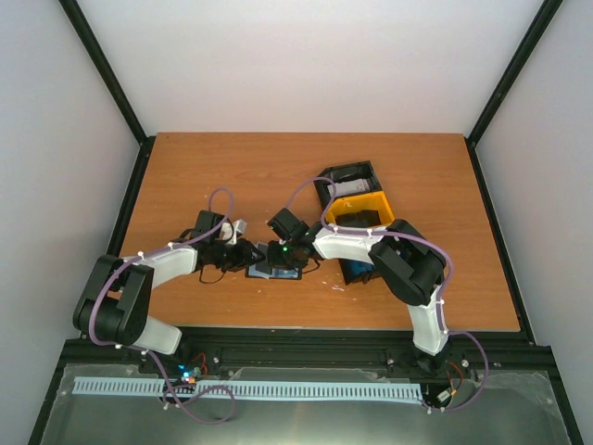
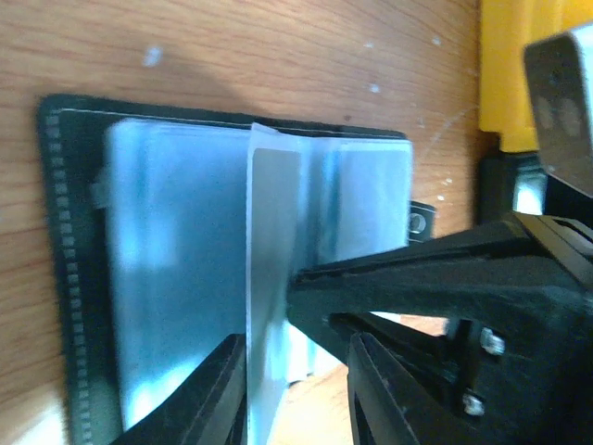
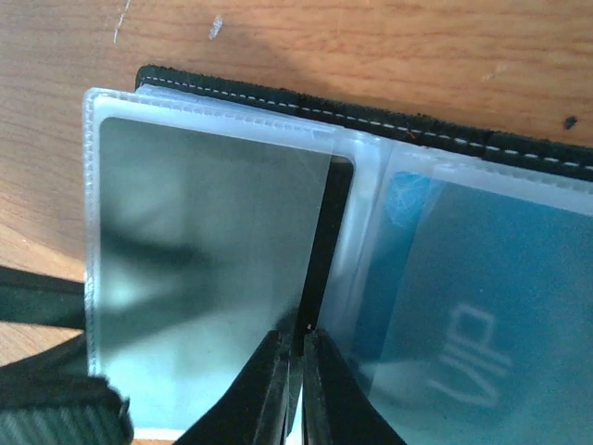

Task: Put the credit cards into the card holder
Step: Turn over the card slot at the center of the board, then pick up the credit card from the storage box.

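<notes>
The black card holder (image 1: 275, 272) lies open on the table between both grippers. Its clear sleeves show in the left wrist view (image 2: 176, 260), and its stitched black edge (image 3: 371, 116) in the right wrist view. One sleeve holds a blue credit card (image 3: 463, 278); the one beside it holds a grey card (image 3: 204, 241). A thin leaf (image 2: 273, 213) stands on edge at the fold; whether it is a card or a sleeve page is unclear. My right gripper (image 3: 304, 332) is shut, its fingertips against it. My left gripper (image 2: 296, 352) stands open, its left finger beside the leaf.
A black-and-yellow tray (image 1: 371, 199) stands behind the right arm, and its yellow wall (image 2: 505, 74) shows in the left wrist view. Another blue card (image 1: 357, 271) lies in the tray under the right arm. Black frame rails border the table.
</notes>
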Robot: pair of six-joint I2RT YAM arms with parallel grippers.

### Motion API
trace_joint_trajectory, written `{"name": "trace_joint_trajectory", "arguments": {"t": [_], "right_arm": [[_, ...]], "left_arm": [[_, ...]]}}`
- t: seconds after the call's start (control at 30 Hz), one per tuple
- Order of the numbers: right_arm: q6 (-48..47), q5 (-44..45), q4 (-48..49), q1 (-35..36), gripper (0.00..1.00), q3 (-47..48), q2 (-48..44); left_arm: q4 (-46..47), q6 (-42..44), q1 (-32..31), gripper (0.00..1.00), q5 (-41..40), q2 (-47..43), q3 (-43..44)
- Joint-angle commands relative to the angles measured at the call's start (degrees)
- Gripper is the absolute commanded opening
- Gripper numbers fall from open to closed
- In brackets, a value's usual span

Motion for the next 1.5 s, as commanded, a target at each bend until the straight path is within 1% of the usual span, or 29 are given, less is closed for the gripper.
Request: {"name": "trace_joint_trajectory", "arguments": {"t": [0.0, 0.13, 0.23, 0.33, 0.43, 0.53, 0.63, 0.7, 0.83, 0.9, 0.93, 1.03, 1.13, 1.2, 1.33, 1.47], "right_arm": [[0.66, 4.12, -1.03, 0.37, 0.07, -1.18, -2.69], [0.66, 11.88, -1.83, 0.28, 0.09, -2.81, -8.93], [1.67, 20.26, -6.44, 0.11, 0.11, -3.16, -12.82], [2.74, 28.53, -10.66, -0.21, 0.12, -3.85, -16.96], [2.70, 32.88, -11.43, -1.93, 0.14, -5.92, -22.20], [1.99, 33.57, -12.46, -4.89, 0.16, -7.97, -27.24], [-0.06, 31.35, -13.41, -8.33, 0.19, -9.59, -31.58], [-1.89, 29.01, -14.24, -10.95, 0.22, -10.51, -34.38], [-4.82, 25.89, -17.36, -16.02, 0.27, -11.94, -40.06], [-6.57, 25.24, -18.80, -18.76, 0.30, -11.50, -41.60], [-7.53, 25.17, -19.46, -19.98, 0.33, -10.88, -42.01], [-11.29, 23.39, -20.29, -24.32, 0.39, -7.53, -41.22], [-15.42, 19.59, -20.73, -27.08, 0.43, -2.73, -37.07], [-18.46, 16.29, -21.44, -28.09, 0.45, 0.39, -33.13], [-24.88, 12.57, -23.47, -28.78, 0.49, 6.40, -26.06], [-29.22, 11.24, -26.45, -29.88, 0.51, 12.02, -18.88]], "left_arm": [[4.47, 2.44, -0.12, 0.30, 8.33, -0.10, 1.25], [7.11, 3.41, -0.12, 0.31, 13.93, 0.77, 1.29], [10.57, 1.44, -0.16, 0.35, 17.54, 2.21, 1.42], [12.60, -0.68, -0.64, 0.37, 18.59, 4.24, 1.97], [13.49, -0.87, -2.27, 0.40, 19.25, 6.45, 3.19], [13.81, -0.51, -4.84, 0.41, 21.18, 9.68, 5.35], [12.95, 0.53, -6.37, 0.41, 22.36, 12.32, 7.99], [10.95, 2.07, -6.45, 0.41, 22.09, 12.34, 9.73], [4.84, 6.44, -6.37, 0.44, 17.66, 10.48, 14.17], [2.31, 7.77, -6.17, 0.45, 13.47, 9.08, 16.01], [1.21, 7.91, -5.85, 0.49, 10.84, 8.29, 16.88], [-0.35, 7.77, -3.55, 0.55, 4.63, 6.49, 18.65], [-3.73, 8.10, -0.41, 0.61, 1.60, 6.28, 20.44], [-5.51, 8.85, 0.56, 0.64, -0.48, 6.54, 21.70], [-7.43, 9.82, 1.83, 0.68, -4.38, 6.96, 22.06], [-8.26, 10.88, 4.18, 0.68, -4.87, 7.93, 20.93]]}}
